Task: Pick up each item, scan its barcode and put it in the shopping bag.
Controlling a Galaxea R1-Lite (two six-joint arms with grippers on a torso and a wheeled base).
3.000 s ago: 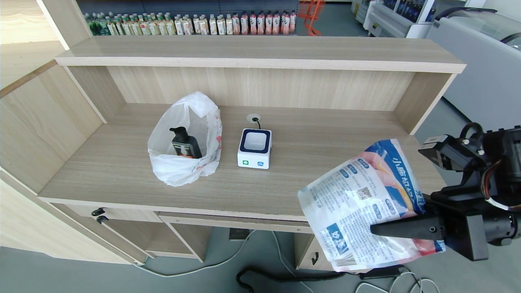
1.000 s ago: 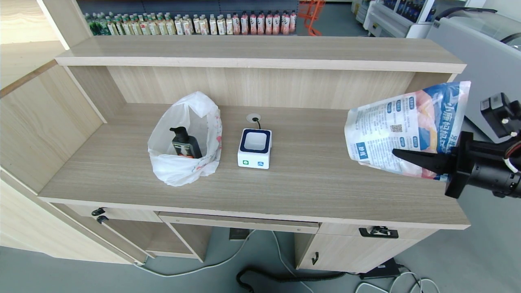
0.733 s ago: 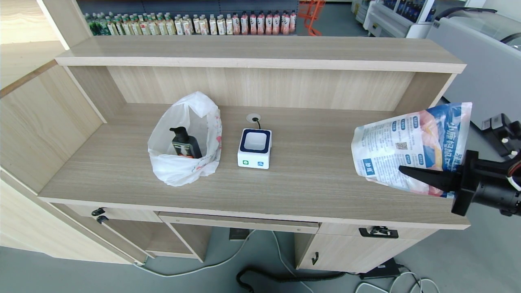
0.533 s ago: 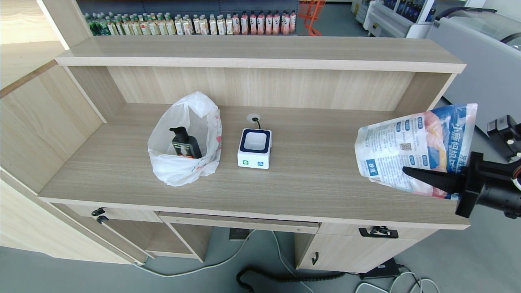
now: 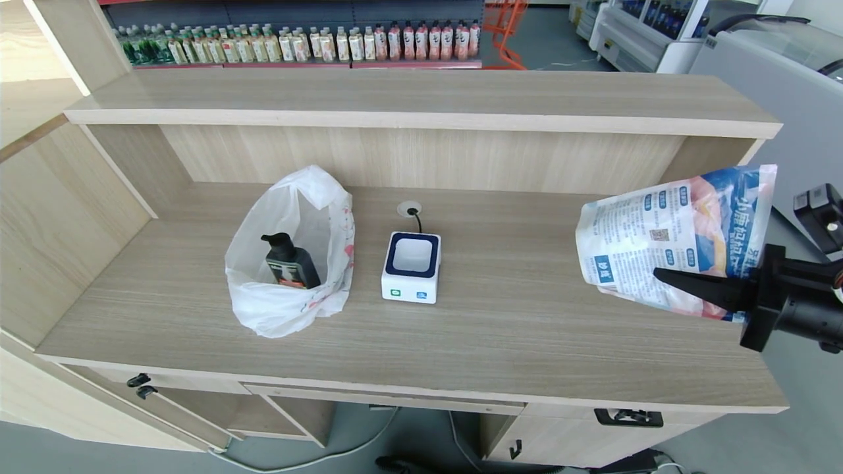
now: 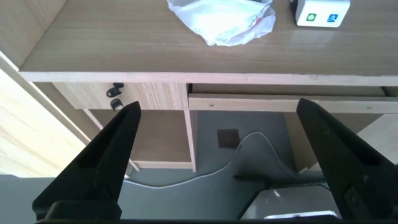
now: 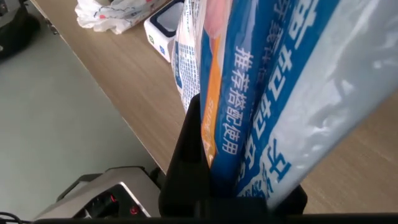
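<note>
Our right gripper (image 5: 685, 286) pinches the pouch (image 5: 658, 230) at the frame's right edge; our left gripper (image 6: 219, 109) hangs spread. We judge scanning is in hand: next the pouch must travel left and face the scanner (image 5: 411, 266) at mid-frame.

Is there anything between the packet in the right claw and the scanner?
Nothing visible. The blue-and-white printed plastic packet, gripped in the right claw, hangs over the wooden counter at its right end; only countertop lies between it and the white, blue-rimmed box scanner.
</note>
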